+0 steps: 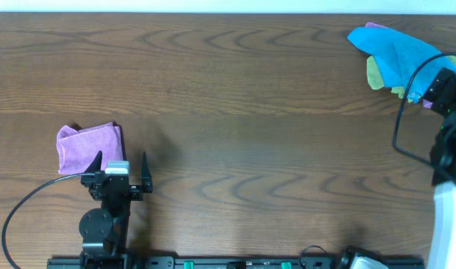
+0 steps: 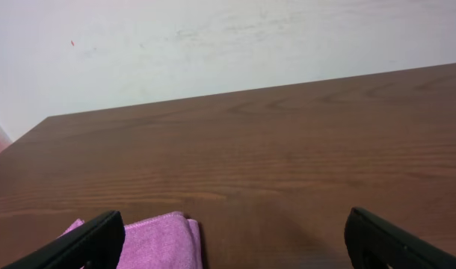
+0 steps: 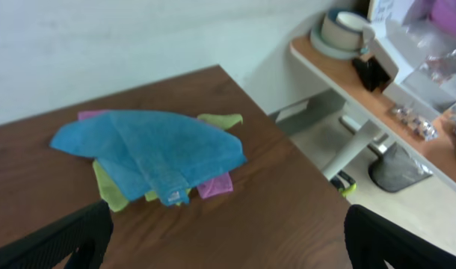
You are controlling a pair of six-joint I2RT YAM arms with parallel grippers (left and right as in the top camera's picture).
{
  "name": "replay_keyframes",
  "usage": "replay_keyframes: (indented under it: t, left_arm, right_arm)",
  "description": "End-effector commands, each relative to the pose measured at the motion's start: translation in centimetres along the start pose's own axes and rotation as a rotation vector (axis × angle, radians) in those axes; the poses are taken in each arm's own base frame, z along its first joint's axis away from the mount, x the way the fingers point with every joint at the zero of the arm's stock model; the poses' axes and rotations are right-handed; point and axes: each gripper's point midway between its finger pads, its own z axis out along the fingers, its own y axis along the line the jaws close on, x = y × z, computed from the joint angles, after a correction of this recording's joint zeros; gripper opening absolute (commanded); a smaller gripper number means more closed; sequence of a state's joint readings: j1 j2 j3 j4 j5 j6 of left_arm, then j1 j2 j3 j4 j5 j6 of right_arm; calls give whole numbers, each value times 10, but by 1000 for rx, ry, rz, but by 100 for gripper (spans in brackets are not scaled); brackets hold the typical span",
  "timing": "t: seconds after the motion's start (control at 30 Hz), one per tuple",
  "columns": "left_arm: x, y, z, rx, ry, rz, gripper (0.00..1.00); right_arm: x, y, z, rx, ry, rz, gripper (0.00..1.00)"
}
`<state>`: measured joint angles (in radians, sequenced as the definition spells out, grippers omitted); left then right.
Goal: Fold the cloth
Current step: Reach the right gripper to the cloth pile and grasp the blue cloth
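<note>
Sitting crumpled at the worktop's [image 1: 250, 112] far right corner, cloth [image 3: 149, 149] tops a yellow-green cloth [image 3: 108, 187] and pink cloth [image 3: 215, 185]. Right end effector [image 3: 228, 232] hovers near it, fingers wide apart, empty. Left end effector [image 1: 122, 161] likewise spread, empty, just beside folded purple cloth [image 1: 88, 146].

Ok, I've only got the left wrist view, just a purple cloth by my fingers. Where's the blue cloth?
Observer: The blue cloth is at the far right corner of the table, unfolded, lying on top of a yellow-green cloth and a pink cloth.
Operator: Is my other arm on it?
Observer: No. The right gripper is open, just short of that pile, holding nothing.
</note>
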<state>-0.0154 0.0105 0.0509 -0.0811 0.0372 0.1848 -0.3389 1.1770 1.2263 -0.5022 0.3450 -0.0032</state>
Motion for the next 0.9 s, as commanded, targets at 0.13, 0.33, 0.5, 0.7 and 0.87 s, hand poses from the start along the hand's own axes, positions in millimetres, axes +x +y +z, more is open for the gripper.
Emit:
replay_keyframes:
  t: [0.13,0.33,0.5,0.7,0.87]
  left_arm:
    - [20,0,3,-9,48,16,95]
    - [20,0,3,-9,48,16,95]
    - [20,0,3,-9,48,16,95]
    - [20,0,3,-9,48,16,95]
    - [20,0,3,-9,48,16,95]
  right_arm:
    - [6,-2,27,19,61,36,99]
    - [15,-13,39,45,94,89,99]
    - [28,-22,61,10,140,130,99]
    - [44,-21,92,-17,187,155,99]
    - [59,-14,118,-22,241,149,99]
